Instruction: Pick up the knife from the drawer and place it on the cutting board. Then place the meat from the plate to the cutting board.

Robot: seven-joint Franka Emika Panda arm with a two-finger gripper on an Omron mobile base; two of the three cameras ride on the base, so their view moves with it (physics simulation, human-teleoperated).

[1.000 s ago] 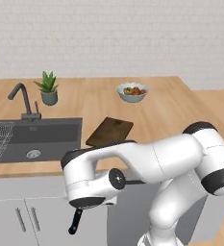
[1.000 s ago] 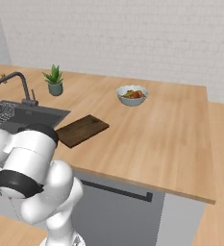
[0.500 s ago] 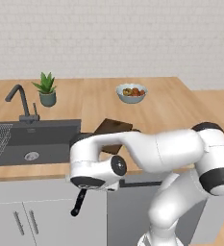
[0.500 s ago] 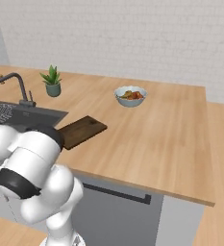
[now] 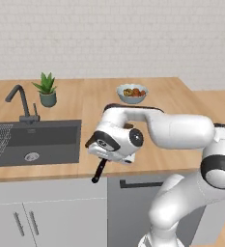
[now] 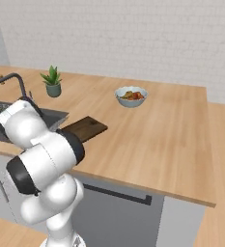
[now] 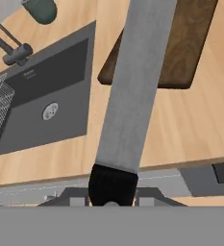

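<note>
over the counter's near edge, right of the sink (image 5: 34,140), the gripper (image 5: 104,159) is clamped on the knife (image 7: 132,91) by its black handle; stiff, light, slippery, blade reaching over the cutting board (image 6: 84,129).

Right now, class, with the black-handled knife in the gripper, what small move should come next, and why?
Probably carry the black-handled, grey-bladed knife forward over the dark brown wooden cutting board, then lower it. The gripper is shut on it near the counter's front edge, short of the board.

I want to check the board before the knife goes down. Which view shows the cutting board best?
The right base view: the cutting board lies nearly whole. The hand view has the knife crossing it; the left base view shows slivers behind the arm.
</note>
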